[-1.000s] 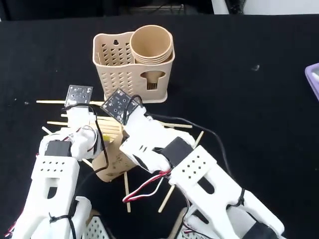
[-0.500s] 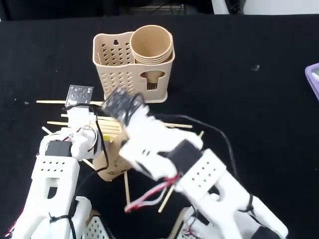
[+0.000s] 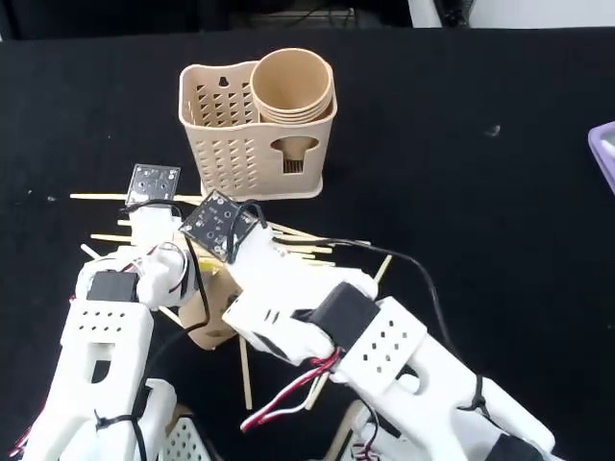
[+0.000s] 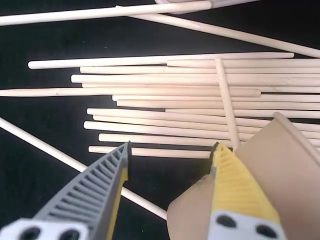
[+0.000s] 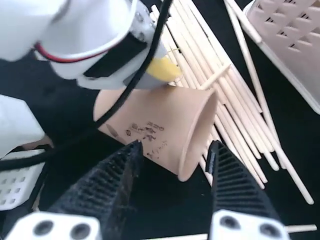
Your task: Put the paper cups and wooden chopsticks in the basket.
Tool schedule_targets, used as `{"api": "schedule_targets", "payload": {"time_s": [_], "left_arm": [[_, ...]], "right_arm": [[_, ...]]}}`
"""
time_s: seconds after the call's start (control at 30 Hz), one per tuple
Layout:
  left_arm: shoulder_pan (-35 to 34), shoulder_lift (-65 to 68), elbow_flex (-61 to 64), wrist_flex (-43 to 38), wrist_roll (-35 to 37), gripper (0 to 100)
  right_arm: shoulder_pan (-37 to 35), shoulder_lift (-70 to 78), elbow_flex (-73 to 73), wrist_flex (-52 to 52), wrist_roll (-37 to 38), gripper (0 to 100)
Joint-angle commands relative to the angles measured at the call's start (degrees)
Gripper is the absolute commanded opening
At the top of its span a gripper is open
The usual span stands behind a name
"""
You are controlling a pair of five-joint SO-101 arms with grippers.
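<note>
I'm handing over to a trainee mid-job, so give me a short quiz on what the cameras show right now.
1. Fill in: the right gripper hangs over the loose paper cup with its jaws ____.
2. True or false: the loose paper cup stands upright.
3. The stacked cups sit: A in the basket; B on a plate; C under a cloth.

Key: 1 open. 2 false, it lies on its side. 3 A.

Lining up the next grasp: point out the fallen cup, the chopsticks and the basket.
Cup [image 5: 160, 120]: right wrist view, side wall.
Chopsticks [image 4: 150, 92]: left wrist view, middle of the bundle.
Basket [image 3: 231, 149]: high view, perforated front wall.
</note>
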Motion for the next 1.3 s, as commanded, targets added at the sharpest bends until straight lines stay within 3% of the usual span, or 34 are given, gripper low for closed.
{"api": "schedule_targets", "payload": {"time_s": [0.0,0.23,0.47,0.63,0.73,0.97,1.27], "left_arm": [[0.6,0.0,-1.4,-0.2,0.1,27],[0.6,0.0,-1.4,-0.3,0.1,27],[0.6,0.0,-1.4,-0.2,0.1,27],[0.6,-0.1,-1.4,-0.2,0.1,27],[0.6,-0.1,-1.4,-0.2,0.1,27],[0.6,-0.1,-1.4,-0.2,0.1,27],[0.1,-0.5,-0.4,-0.3,0.1,27]], "right_arm": [[3.7,0.1,0.8,-2.1,-0.4,21.2],[3.8,0.1,8.6,-10.5,-0.4,21.1],[0.2,0.1,10.2,-12.1,-0.2,21.0],[-0.4,0.1,10.2,-11.8,8.4,8.9],[-0.4,0.1,10.8,-11.8,9.2,3.0],[-0.1,-0.3,9.8,-11.6,9.7,1.1],[7.6,-5.5,-10.0,6.1,16.0,1.1]]}}
